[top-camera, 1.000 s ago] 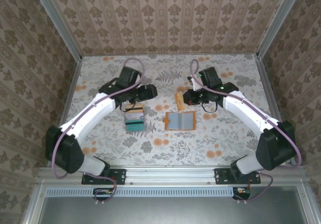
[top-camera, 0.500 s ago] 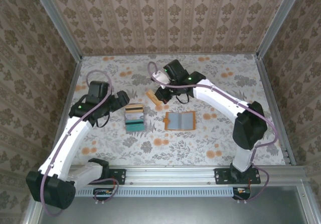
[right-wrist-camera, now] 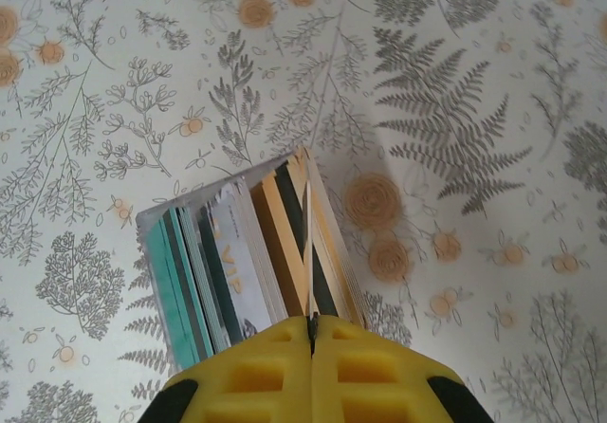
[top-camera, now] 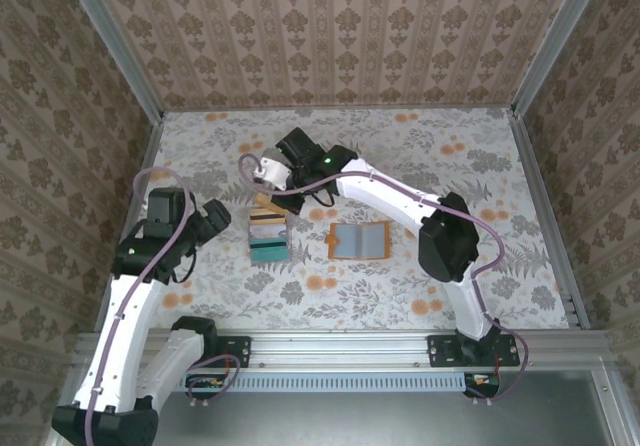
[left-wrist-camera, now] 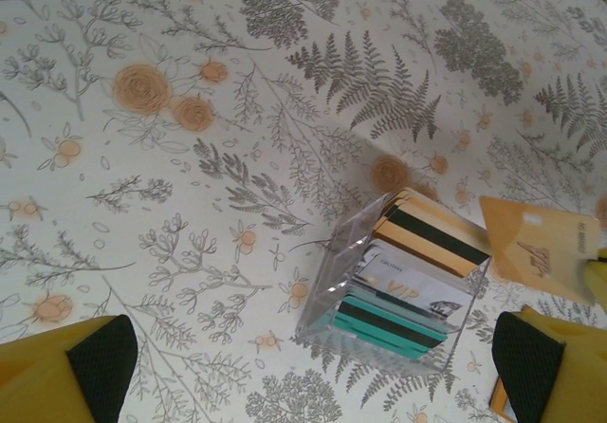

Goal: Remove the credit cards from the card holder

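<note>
right gripper point(right-wrist-camera: 310, 323): you're pinching a beige card point(left-wrist-camera: 531, 243) just above the card stack point(right-wrist-camera: 213, 271);
left gripper point(left-wrist-camera: 311, 357): jaws spread wide, holding nothing;
card holder point(top-camera: 359, 240): unfolded, off to your right gripper's right

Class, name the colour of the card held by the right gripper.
The card is pale orange-tan, clearest in the left wrist view.

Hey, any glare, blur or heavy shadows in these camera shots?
Left wrist view: bright glare on the clear tray, left gripper slightly soft at the bottom corners. Right wrist view: crisp on the stacked cards, faint shadow beside them. Top view: even light, no glare.
</note>
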{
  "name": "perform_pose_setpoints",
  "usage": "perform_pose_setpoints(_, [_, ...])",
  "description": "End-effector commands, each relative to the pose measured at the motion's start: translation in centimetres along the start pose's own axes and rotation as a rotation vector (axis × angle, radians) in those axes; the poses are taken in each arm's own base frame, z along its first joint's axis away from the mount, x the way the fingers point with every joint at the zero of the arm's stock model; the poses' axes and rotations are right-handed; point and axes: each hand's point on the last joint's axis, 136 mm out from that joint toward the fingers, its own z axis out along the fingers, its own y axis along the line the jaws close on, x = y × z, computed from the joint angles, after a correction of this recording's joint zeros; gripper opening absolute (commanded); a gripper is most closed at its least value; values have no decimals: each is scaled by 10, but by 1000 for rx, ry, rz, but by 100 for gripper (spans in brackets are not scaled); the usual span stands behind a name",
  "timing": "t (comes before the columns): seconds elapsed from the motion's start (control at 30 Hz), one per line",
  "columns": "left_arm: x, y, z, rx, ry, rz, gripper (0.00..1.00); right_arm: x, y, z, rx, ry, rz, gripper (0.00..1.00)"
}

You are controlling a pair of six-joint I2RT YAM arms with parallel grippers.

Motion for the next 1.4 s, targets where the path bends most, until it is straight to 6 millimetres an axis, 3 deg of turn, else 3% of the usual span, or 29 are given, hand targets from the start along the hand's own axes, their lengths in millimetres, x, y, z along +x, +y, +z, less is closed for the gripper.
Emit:
perform_pose_setpoints(0.0, [12,17,-2,-54,27,-21,100,0,0,9,-2,29,-61,0])
perform_pose_setpoints(0.5, [19,27,-3,-64,36,-39,100,32,3,33,-5,115,-77,0])
perform_pose_setpoints(0.83, [21,26,-4,-58,42,-40,100,32,4,43,-22,110,-59,0])
perform_pose_setpoints(0.87, [21,26,-4,-57,42,-39,100,31,5,43,-23,109,-58,3])
perform_pose_setpoints(0.97, [21,25,-3,-52,43,-35,100,29,3,43,-13,100,-45,25])
perform_pose_setpoints(1.2, [21,19,0,-20,51,-27,100,17,-3,33,29,72,-8,32])
perform_pose_setpoints(1.37, [18,2,6,52,64,-14,99,12,-14,15,103,34,46,34])
